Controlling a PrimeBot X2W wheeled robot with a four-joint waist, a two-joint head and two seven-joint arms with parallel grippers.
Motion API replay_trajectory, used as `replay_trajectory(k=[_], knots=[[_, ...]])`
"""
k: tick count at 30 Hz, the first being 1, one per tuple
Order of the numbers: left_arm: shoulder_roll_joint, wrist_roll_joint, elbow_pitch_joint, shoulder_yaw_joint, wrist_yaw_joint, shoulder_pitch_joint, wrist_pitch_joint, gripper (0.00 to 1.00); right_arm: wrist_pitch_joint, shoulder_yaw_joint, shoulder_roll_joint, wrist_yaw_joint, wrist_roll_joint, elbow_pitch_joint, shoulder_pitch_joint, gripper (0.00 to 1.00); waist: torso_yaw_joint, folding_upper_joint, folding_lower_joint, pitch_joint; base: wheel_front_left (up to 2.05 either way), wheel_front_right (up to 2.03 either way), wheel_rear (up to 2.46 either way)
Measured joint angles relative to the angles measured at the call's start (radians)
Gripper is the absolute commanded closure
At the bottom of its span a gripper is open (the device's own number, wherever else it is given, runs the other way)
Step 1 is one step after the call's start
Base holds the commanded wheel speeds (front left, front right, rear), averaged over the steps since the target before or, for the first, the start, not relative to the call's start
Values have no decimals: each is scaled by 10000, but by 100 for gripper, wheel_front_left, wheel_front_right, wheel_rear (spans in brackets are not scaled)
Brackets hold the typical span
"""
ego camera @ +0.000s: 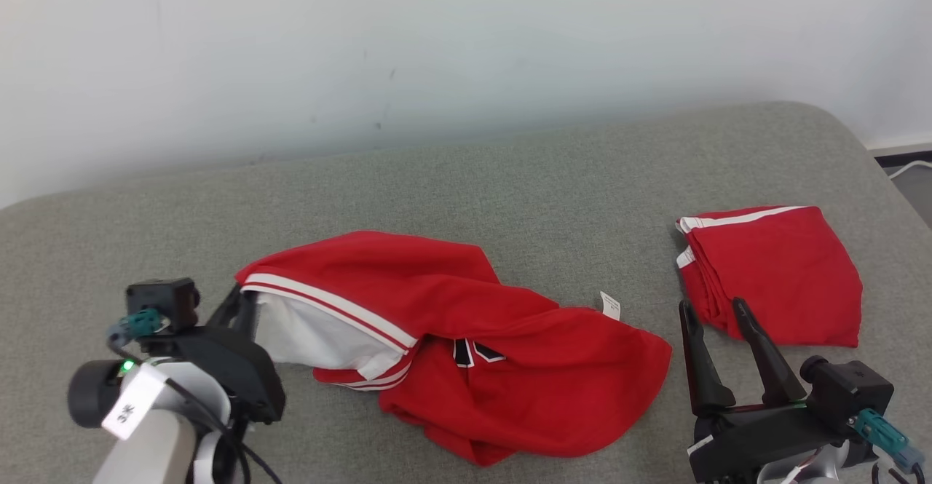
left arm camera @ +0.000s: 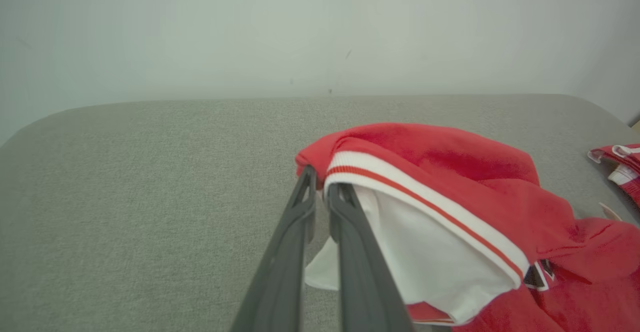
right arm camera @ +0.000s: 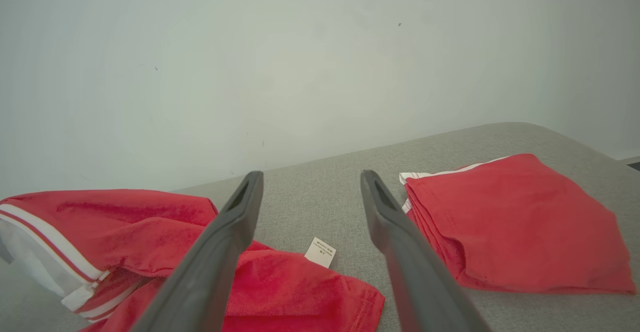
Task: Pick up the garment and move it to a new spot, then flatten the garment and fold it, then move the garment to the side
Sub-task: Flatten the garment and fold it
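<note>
gripping the garment (ego camera: 510,309) at its hem, left tool (left arm camera: 322,182) clamped, right tool (ego camera: 712,306) wide apart, empty

On the padded surface (ego camera: 510,178) the garment (ego camera: 510,338) lies left of a folded pile (ego camera: 786,273).

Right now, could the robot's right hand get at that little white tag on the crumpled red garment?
Probably yes. The right hand is open and empty, and the white tag lies close to its left on the grey surface, with nothing between them.
</note>
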Motion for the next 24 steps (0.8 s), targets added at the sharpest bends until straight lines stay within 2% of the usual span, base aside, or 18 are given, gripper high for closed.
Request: replay_trajectory(k=[6, 7, 8, 9, 10, 11, 18, 24], knots=[[-364, 196, 336, -472, 0, -288, 274, 98, 31, 150, 19, 42, 0, 6, -276, 0, -69, 0, 0, 148, 0, 0, 0], [-405, 228, 489, -558, 0, -466, 293, 82, 31, 182, 27, 46, 0, 19, -361, 0, -106, 0, 0, 167, 0, 0, 0], [-474, 286, 648, -610, 0, -671, 316, 73, 31, 213, 33, 48, 0, 23, -413, 0, -147, 0, 0, 186, 0, 0, 0], [-541, 420, 780, -665, 0, -859, 328, 58, 33, 238, 33, 63, 0, 40, -423, 0, -190, 0, 1, 204, 0, 0, 0], [-591, 531, 928, -738, 0, -1026, 364, 12, 36, 255, 38, 86, 0, 73, -425, 0, -237, 0, 0, 221, 0, 0, 0], [-596, 614, 1055, -819, 0, -1135, 387, 0, 40, 276, 42, 88, 0, 98, -442, 0, -285, 0, 1, 237, 0, 0, 0], [-635, 742, 1569, -924, 0, -1342, 380, 0, 19, 111, 33, 82, 31, 115, -549, 0, -604, 0, 0, 385, 0, 0, 0], [-493, 633, 1540, -851, -174, -1506, 339, 0, -65, -138, 2, -2, 58, 92, -381, 0, -465, 0, 0, 472, 0, 0, 0]])
